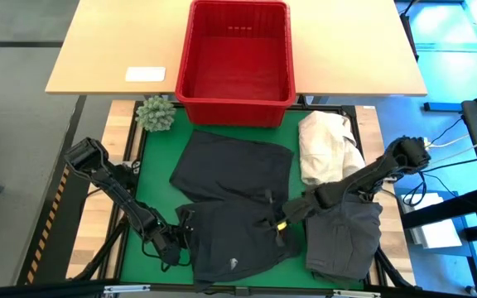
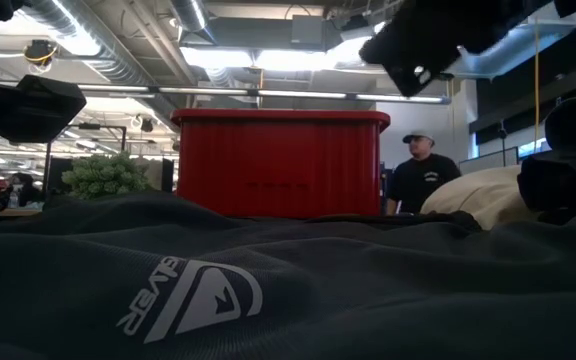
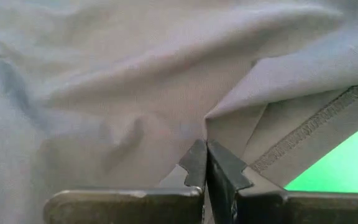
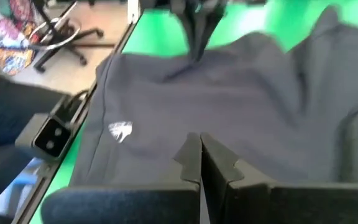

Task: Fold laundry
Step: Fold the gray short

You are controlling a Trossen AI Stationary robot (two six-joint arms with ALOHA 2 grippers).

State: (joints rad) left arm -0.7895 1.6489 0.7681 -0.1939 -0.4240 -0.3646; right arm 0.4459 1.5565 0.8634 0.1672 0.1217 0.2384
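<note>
In front of the red basket (image 1: 235, 58), the left hand (image 1: 185, 234) is pinching the dark shorts' (image 1: 234, 240) edge, the right hand (image 1: 278, 225) clenched over their right side, though whether it grips them is not clear.

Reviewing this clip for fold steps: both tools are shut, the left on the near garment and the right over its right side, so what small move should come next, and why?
Probably raise the right tool a little if it has a grip on the garment, or lower it to grip first if it has none. The left tool is shut on the hem of the dark garment with the logo at its left edge. The right tool is shut over its right side, though a grip there is not clear. With a grip, a small raise would free that side from the green mat for folding.
</note>
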